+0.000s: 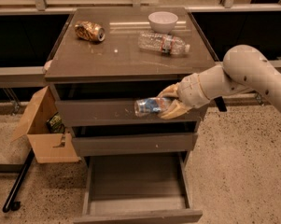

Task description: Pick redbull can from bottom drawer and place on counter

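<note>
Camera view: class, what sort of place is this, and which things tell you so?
Probably a robot test space indoors, not a home: a lone grey drawer cabinet on speckled floor, a cardboard box beside it, and the gripper, in front of the top drawer, shut on the redbull can.

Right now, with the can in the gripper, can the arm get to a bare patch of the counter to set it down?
Probably yes. The gripper, shut on the redbull can, hangs just below the counter edge; the counter's front half is bare, the dented can, bowl and bottle lying farther back.
</note>
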Controlling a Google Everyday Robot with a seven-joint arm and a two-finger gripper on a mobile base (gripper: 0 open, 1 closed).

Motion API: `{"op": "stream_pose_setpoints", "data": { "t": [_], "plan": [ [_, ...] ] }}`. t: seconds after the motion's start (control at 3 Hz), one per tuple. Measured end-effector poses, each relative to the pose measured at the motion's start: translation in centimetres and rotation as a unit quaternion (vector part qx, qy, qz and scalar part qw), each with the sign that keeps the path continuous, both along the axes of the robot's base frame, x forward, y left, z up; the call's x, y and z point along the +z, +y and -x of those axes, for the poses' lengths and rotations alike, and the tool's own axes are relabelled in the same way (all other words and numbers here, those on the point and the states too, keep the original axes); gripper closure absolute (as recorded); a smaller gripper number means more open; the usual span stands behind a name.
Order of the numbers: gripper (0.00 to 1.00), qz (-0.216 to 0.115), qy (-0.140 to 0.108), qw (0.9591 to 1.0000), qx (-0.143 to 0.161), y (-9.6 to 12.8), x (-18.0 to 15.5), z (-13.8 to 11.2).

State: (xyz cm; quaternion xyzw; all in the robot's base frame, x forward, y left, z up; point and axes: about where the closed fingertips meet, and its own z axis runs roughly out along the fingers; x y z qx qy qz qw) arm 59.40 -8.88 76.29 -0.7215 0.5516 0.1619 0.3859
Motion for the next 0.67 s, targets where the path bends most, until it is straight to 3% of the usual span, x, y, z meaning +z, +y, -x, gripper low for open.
{"op": "stream_pose_setpoints", "data": {
  "t": [0.33,0.67],
  "plan": [
    [1.0,0.0,0.0,1.0,0.0,0.0,-0.1,0.0],
    [1.0,-0.003,0.008,0.9999,-0.008,-0.8,2.1,-1.1]
  ]
}}
